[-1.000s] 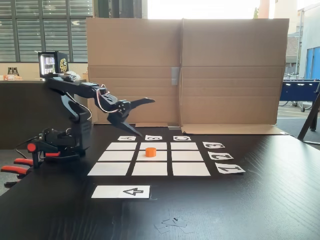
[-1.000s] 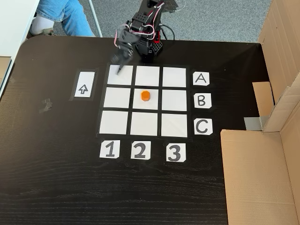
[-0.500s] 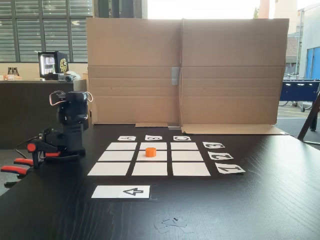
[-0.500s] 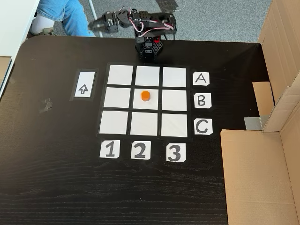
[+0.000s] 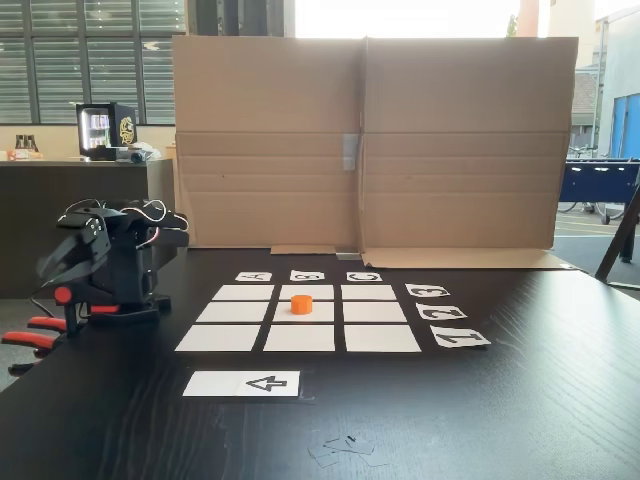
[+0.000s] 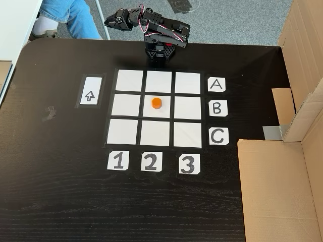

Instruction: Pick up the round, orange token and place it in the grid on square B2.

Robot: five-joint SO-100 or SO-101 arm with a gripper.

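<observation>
A: What is shown on the table [image 6: 60, 201]?

B: An orange token [image 6: 156, 103] is seen resting on square B2 [image 6: 166, 112], the centre cell of the grid [image 6: 126, 132], well apart from the table's edges. The gripper [image 6: 112, 20] is folded back past the table's far edge in the top-down fixed view, holding nothing; it is fully shut.

A: How is the token judged to handle?

B: It is judged light, stiff and smooth, and best pinched across its short round sides [image 5: 301, 304].
</observation>
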